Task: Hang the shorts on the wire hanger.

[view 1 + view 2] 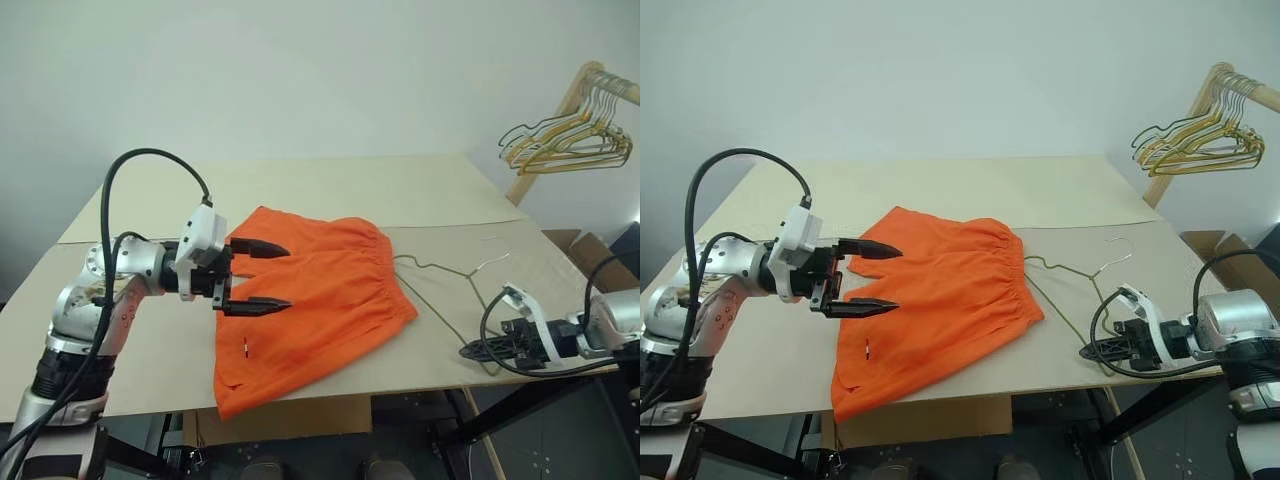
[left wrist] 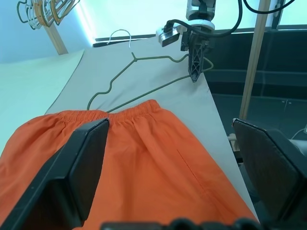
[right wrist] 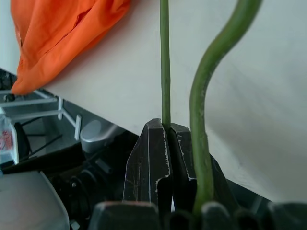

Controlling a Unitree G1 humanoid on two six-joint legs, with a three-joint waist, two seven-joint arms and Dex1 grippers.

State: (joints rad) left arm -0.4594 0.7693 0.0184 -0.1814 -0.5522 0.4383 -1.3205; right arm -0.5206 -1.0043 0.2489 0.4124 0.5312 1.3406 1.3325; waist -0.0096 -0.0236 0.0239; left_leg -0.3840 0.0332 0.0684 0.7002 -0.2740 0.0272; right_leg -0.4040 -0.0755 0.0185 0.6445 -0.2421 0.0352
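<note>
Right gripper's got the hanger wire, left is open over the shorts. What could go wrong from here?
1. The right gripper pinches one thin wire of the wire hanger at the table edge; it may pivot or slip when lifted.
2. The shorts overhang the front edge and could slide off if dragged.
3. The left gripper, open, may pinch only one fabric layer.

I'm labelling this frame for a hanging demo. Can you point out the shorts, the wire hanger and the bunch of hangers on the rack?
shorts [image 1: 320, 290]: left eye view, middle of the fabric.
wire hanger [image 2: 154, 58]: left wrist view, upper arm below the hook.
bunch of hangers [image 1: 1200, 150]: right eye view, lower wires.

One pair of shorts [image 1: 318, 300], one wire hanger [image 1: 440, 290], one bunch of hangers [image 1: 570, 140].
</note>
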